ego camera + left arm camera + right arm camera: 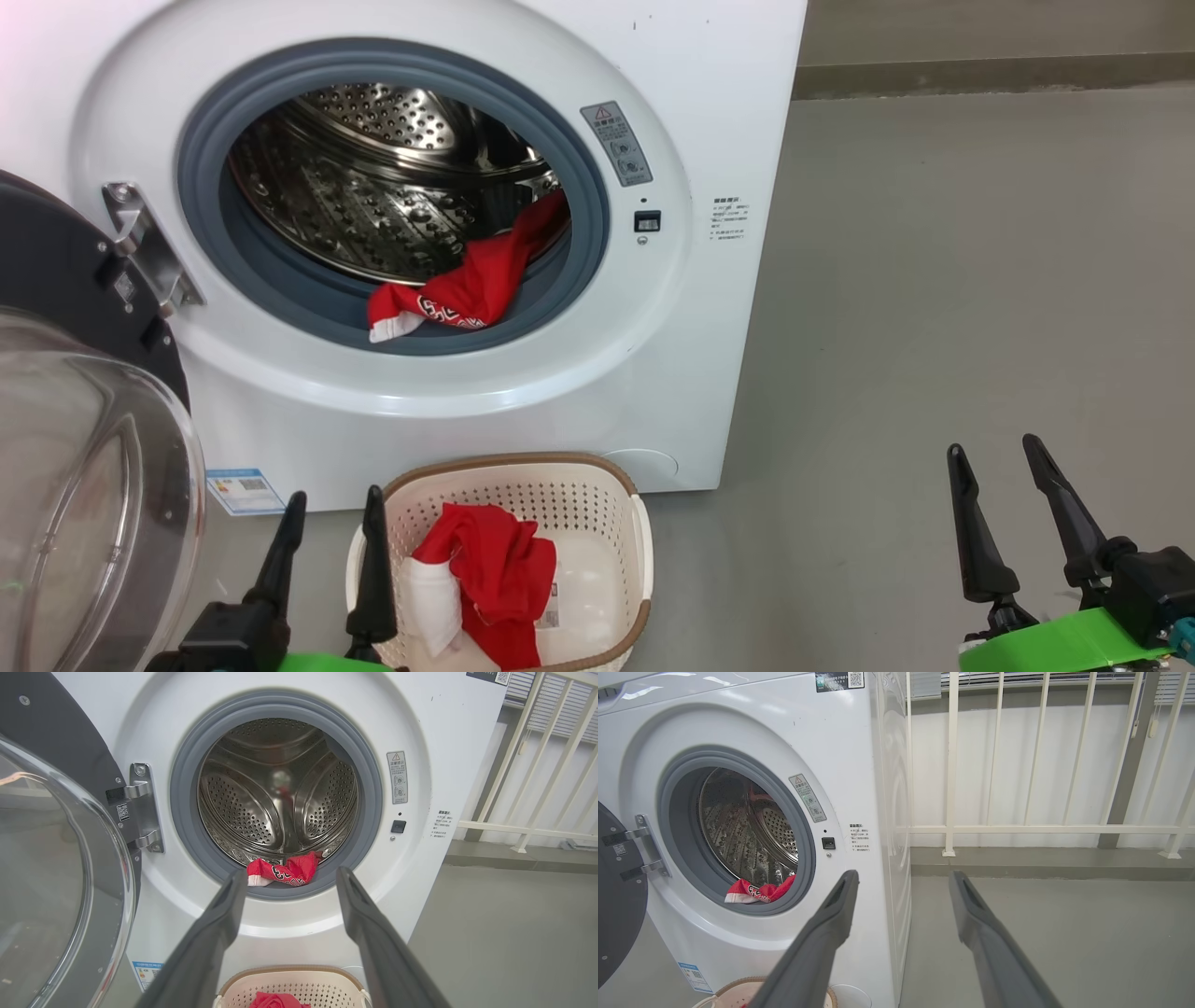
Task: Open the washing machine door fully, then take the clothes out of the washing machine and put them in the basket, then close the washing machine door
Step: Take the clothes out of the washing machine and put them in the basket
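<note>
Item: bright red fabric garment (471, 280) on grey rubber gasket (588, 233), centre frame, long axis rising rightward. Above and right of nearer left gripper (336, 493), spread wide, empty. Right gripper (992, 446): lower right, wide, empty.

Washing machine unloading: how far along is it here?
Done: door stands wide open and one red garment lies in the basket. In hand: nothing; left gripper and right gripper are open and empty. Left: the other garment, draped over the gasket, must go in the basket, then the door closed.
</note>
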You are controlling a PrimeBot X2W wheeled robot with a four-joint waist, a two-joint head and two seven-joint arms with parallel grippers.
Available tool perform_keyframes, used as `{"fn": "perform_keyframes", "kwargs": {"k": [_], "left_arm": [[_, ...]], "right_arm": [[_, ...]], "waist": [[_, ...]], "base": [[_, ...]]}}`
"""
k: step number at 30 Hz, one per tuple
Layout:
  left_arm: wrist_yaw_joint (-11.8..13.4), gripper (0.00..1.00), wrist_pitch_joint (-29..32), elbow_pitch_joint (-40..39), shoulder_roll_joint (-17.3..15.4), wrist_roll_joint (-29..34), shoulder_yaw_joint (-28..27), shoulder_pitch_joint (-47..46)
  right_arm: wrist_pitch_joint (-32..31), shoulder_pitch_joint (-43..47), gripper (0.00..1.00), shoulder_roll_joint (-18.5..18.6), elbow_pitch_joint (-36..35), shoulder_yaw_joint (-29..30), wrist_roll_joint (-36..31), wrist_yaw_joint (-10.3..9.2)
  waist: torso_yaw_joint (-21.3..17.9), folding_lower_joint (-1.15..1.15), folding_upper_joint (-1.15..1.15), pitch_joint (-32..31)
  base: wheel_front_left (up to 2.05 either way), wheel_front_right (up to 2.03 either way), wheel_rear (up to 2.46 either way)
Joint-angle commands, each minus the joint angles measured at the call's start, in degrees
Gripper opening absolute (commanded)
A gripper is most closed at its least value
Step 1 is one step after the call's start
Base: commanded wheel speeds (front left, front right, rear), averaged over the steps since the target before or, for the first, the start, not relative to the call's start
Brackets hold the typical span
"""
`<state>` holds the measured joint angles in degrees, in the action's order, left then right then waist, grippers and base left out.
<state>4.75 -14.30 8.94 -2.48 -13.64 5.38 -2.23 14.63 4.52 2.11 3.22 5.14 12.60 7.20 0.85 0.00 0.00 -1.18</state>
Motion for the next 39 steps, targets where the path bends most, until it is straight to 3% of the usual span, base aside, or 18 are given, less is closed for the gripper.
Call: {"fn": "perform_keyframes", "kwargs": {"k": [1, 19, 39], "left_arm": [[0.16, 1.0, -0.7, -1.19, -0.41, 0.73, -2.05, -0.39], [0.0, 1.0, -0.7, -0.83, -0.4, -0.81, -1.12, -1.99], [-2.87, 1.0, -0.7, 2.43, -1.08, -1.62, -3.97, -19.04]], "right_arm": [[0.37, -0.88, 1.0, 0.76, -1.65, -1.21, -0.43, 0.29], [0.37, -1.07, 1.0, 0.76, -1.69, -1.89, 0.16, 0.29], [0.37, -9.19, 1.0, 0.76, -2.88, -3.92, 0.01, 0.29]], "waist": [[-0.02, 0.0, 0.0, -0.1], [-0.28, 0.0, 0.0, 2.01], [-1.8, 0.0, 0.0, 19.41]], "base": [[0.0, 0.0, 0.0], [0.0, 0.0, 0.0], [0.0, 0.0, 0.0]]}}
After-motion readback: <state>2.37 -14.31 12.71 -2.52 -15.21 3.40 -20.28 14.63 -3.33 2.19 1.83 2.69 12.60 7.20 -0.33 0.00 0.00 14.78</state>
